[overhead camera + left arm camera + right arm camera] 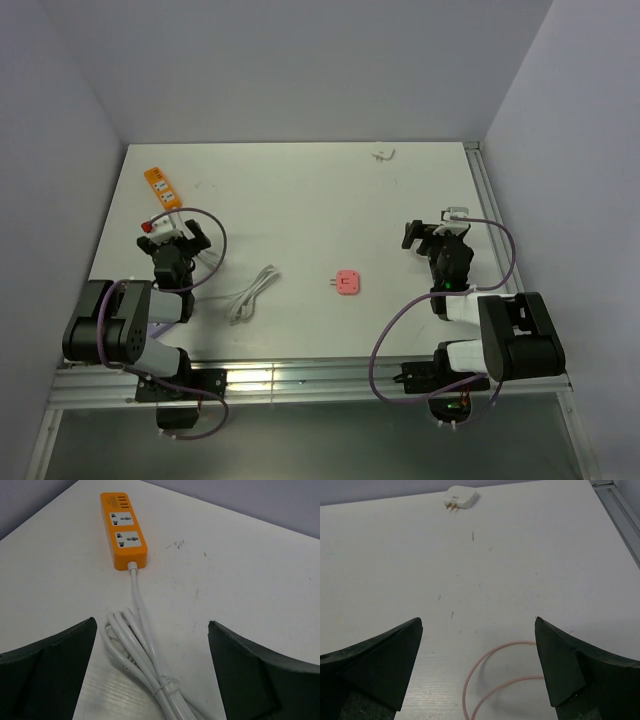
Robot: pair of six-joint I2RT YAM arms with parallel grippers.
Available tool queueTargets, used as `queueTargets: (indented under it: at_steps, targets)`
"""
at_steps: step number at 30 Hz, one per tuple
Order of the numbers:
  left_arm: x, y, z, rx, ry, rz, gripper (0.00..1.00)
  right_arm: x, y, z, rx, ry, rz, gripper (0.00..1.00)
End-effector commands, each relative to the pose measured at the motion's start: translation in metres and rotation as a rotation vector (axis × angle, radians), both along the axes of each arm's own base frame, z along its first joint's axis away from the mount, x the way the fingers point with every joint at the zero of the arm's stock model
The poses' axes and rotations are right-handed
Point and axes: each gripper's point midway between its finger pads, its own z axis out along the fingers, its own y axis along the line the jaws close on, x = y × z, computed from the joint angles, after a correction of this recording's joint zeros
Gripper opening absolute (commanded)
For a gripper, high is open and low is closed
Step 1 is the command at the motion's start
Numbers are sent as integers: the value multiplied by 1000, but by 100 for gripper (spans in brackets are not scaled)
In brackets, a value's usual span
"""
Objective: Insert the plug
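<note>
While both arms crouch at the lower corners, left gripper [152,630] spread wide and empty, orange power strip [123,530] ahead of it, right gripper [479,622] equally wide, gripping nothing, salmon plug [347,283] lying flat near the frame's centre, apart from both.

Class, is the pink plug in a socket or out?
Out: the plug lies loose on the table, far from the orange power strip, whose sockets show empty.

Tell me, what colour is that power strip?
The power strip is orange, with white socket faces; the left wrist view shows it best.
</note>
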Motion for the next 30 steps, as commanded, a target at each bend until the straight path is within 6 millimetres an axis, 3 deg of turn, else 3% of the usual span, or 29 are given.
queueTargets:
  at_steps: [1, 4, 6, 9, 10, 11, 12, 14, 15, 16, 17, 18, 19, 20, 21, 23, 25, 26, 28, 30]
  targets:
    - [8, 2, 28, 22, -89, 3, 100, 10, -4, 31, -21, -103, -19, 100]
    - [14, -3, 34, 49, -20, -24, 99, 10, -4, 30, -21, -101, -14, 100]
    - [13, -3, 60, 51, -58, -6, 100, 9, -6, 30, -20, -101, -27, 100]
    - [2, -9, 97, -7, -144, -1, 99, 18, -14, 46, -24, -96, -82, 100]
    - [1, -9, 109, -33, -172, 9, 99, 14, -21, 38, -45, -9, -130, 100]
    - [-3, -9, 126, -103, -225, 19, 100, 20, -11, 56, -66, -25, -135, 100]
    - [-5, -7, 120, -130, -185, 38, 100, 16, -15, 62, -98, -19, -199, 100]
    - [-4, -11, 144, -204, -220, 29, 100, 7, 6, 80, -108, -40, -180, 100]
    - [-5, -12, 137, -215, -168, 36, 100, 0, 7, 75, -56, -1, -207, 100]
    - [-3, -13, 153, -240, -183, 37, 100, -9, 5, 81, 24, 8, -240, 100]
    - [-5, -12, 156, -291, -178, 53, 99, -5, 18, 104, 179, -3, -221, 100]
    - [-8, -11, 142, -318, -102, 84, 99, -7, 27, 108, 192, 40, -165, 100]
    - [-10, 0, 154, -361, -106, 164, 100, -16, 50, 96, 157, 158, -18, 100]
    - [-11, 1, 150, -471, -97, 215, 99, -14, 62, 120, 165, 151, 51, 100]
    - [-13, 3, 149, -503, -71, 248, 99, -19, 71, 118, 184, 196, 96, 100]
    - [-12, -7, 147, -502, 28, 216, 99, -34, 106, 116, 290, 264, 267, 100]
    - [-11, -21, 154, -500, 92, 141, 100, -44, 130, 123, 382, 300, 382, 100]
    - [-12, -27, 148, -500, 146, 120, 99, -52, 143, 124, 426, 341, 455, 100]
    - [-12, -38, 151, -477, 207, 53, 99, -56, 156, 119, 525, 461, 462, 100]
    - [-12, -61, 149, -494, 257, -93, 100, -60, 163, 108, 549, 551, 474, 100]
